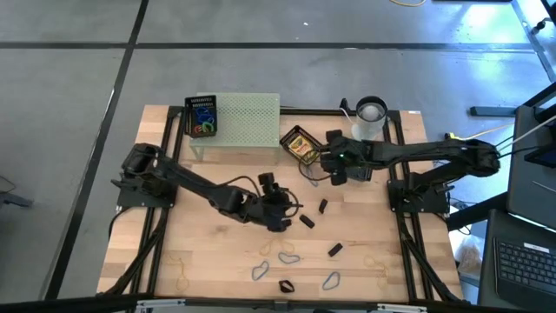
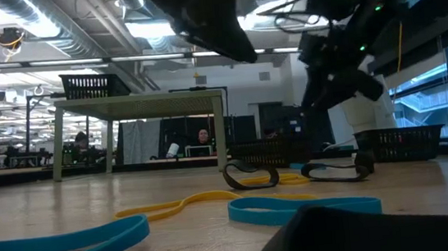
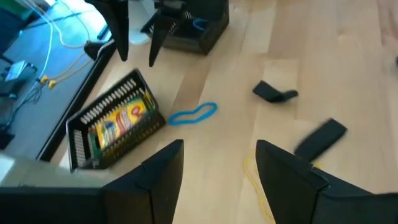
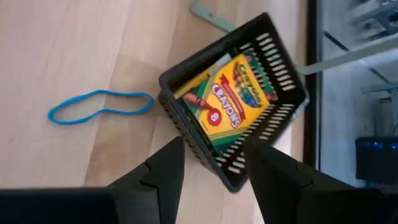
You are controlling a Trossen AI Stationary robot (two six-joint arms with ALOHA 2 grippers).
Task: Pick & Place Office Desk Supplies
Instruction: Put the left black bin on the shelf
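A black mesh basket (image 1: 300, 144) lies on the table with a yellow-green crayon box (image 4: 231, 98) in it. A blue loop (image 4: 99, 106) lies beside it. My right gripper (image 4: 214, 177) hovers open over the basket's near corner, its fingers on either side of the wall without touching it. My left gripper (image 3: 217, 171) is open above mid-table, pointing toward the basket, with black bands (image 3: 273, 93) and a thin yellow band (image 3: 252, 180) on the wood ahead. Blue rubber bands (image 1: 289, 257) and more black bands (image 1: 334, 249) lie toward the near edge.
A pale green perforated stand (image 1: 239, 122) sits at the far edge with a second black basket (image 1: 201, 116) of coloured loops on it. A white cup (image 1: 370, 116) stands behind my right arm. Tan rubber bands (image 1: 182, 278) lie near the front corners. Bare wood shows at the left.
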